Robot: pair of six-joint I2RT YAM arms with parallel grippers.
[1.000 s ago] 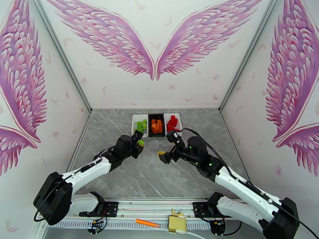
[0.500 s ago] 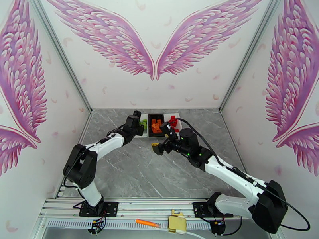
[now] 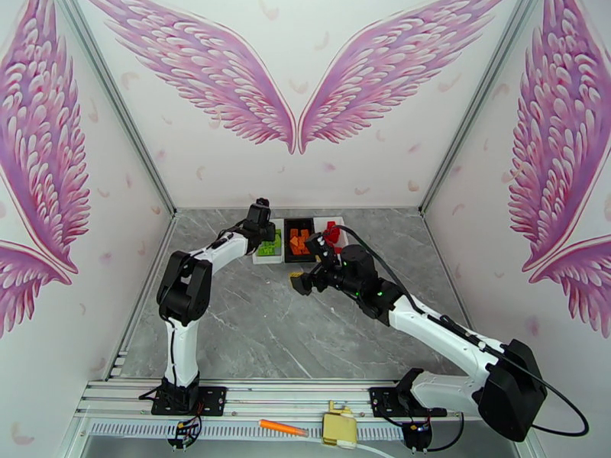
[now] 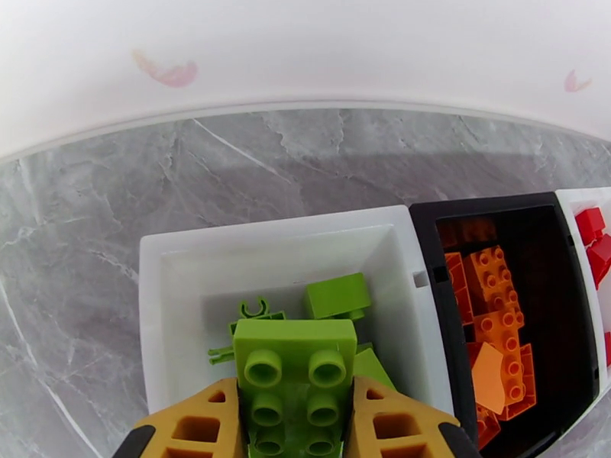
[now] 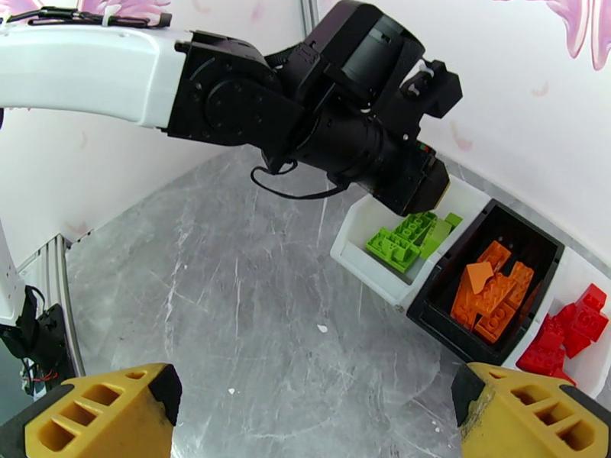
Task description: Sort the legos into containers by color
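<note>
Left wrist view: the left gripper [image 4: 296,410] has its jaws clamped on a green brick [image 4: 294,368], one yellow finger [image 4: 202,421] pressed to each side, studs facing the camera. The brick hangs over the left white bin [image 4: 183,257], above other green bricks [image 4: 336,295] lying inside. Just right of that bin, wall touching wall, is the black bin [image 4: 428,223] with orange bricks [image 4: 496,314] piled in it. Next comes the right white bin [image 4: 582,198], where a few red bricks [image 4: 592,223] show at the frame edge.

From the top camera, the three bins form a row near the far edge of the grey marble table [image 3: 252,330], and the left gripper [image 3: 263,232] reaches over the leftmost one.

The right gripper [image 3: 302,282] hovers above bare table in front of the row, well clear of the bins. In its own wrist view the right gripper [image 5: 313,421] has its jaws wide apart with nothing between them, and the green, orange and red piles lie sorted in their separate bins.
</note>
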